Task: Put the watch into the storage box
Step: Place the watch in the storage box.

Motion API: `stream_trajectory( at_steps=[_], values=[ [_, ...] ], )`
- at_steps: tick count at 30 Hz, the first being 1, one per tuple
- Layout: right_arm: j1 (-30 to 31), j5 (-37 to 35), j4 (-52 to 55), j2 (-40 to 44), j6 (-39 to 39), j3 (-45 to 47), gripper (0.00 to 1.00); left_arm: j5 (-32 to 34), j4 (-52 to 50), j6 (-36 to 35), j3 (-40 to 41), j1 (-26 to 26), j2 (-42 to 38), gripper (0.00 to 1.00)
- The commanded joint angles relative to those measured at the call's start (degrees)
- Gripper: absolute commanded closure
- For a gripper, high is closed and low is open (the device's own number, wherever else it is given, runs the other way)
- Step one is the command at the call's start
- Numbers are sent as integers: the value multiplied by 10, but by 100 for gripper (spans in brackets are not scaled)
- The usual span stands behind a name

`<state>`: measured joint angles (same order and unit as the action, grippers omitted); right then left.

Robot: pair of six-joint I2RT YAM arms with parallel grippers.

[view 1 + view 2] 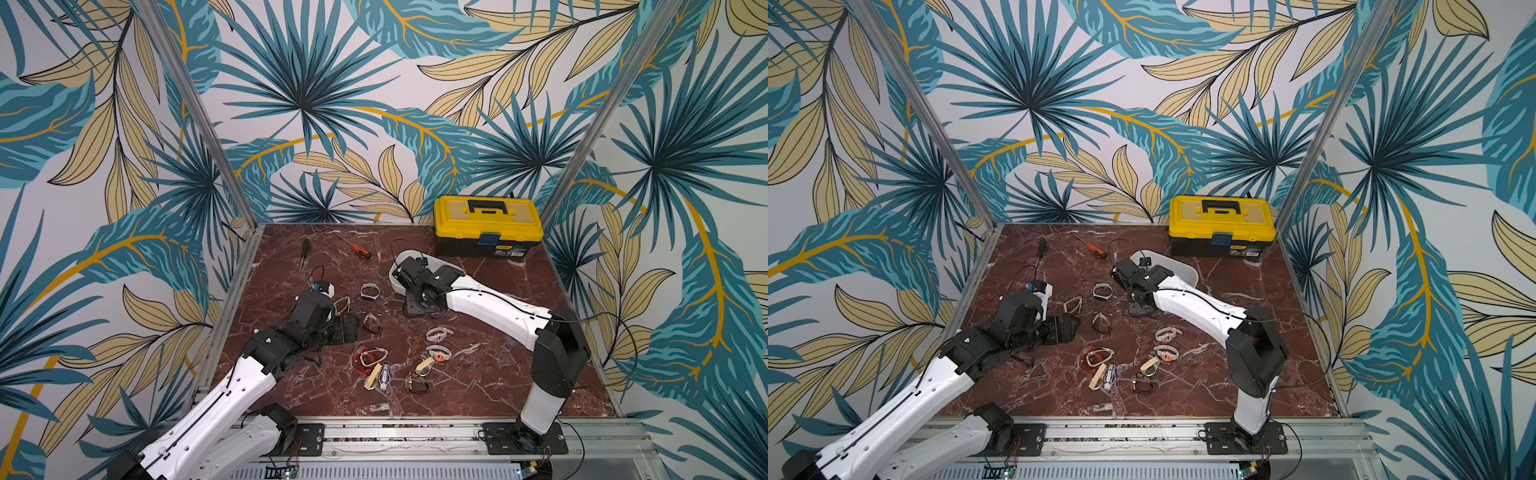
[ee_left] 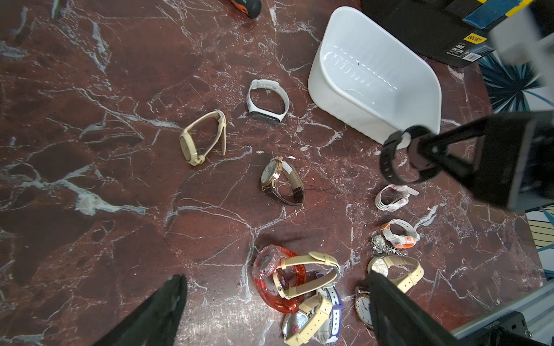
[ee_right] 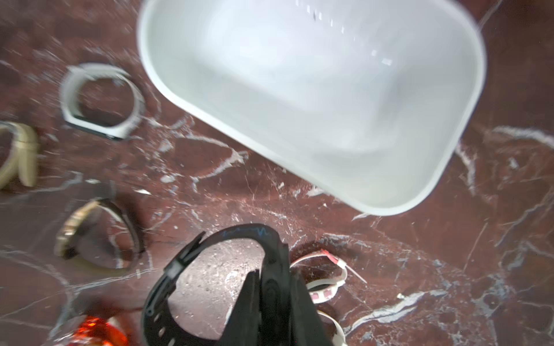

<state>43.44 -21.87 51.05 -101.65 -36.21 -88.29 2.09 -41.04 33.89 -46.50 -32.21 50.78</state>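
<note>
Well to the left of the storage box (image 2: 338,104), the left gripper (image 2: 275,277) hangs with its jaws spread wide and nothing between them. A white-banded watch (image 2: 266,102) lies nearer the box. Just short of the box's rim, the right gripper (image 3: 265,299) is clamped on the strap of the black watch (image 3: 245,232), held above the marble table (image 2: 90,149) and not inside the box. Behind the box stands a yellow-lidded toolbox (image 1: 488,224).

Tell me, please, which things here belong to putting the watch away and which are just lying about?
Job: black watch, gripped in the right tool; white storage box; loose watches, possibly next.
Lying about: yellow toolbox; orange screwdriver; black screwdriver.
</note>
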Motion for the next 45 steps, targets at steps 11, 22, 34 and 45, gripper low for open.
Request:
stream_trajectory(
  at_steps=[11, 22, 34, 45],
  values=[
    [-153, -2, -5, -87, 173, -84, 91, -25, 28, -8, 5, -1, 14, 2],
    [-204, 20, -47, -187, 206, -118, 92, -27, 23, -8, 1, -1, 25, 1],
    [-226, 8, -75, -232, 228, -123, 91, -39, 34, -2, 6, -2, 35, 1],
    [-228, 14, -84, -223, 220, -119, 61, -43, 32, 3, 11, -2, 35, 1]
  ],
)
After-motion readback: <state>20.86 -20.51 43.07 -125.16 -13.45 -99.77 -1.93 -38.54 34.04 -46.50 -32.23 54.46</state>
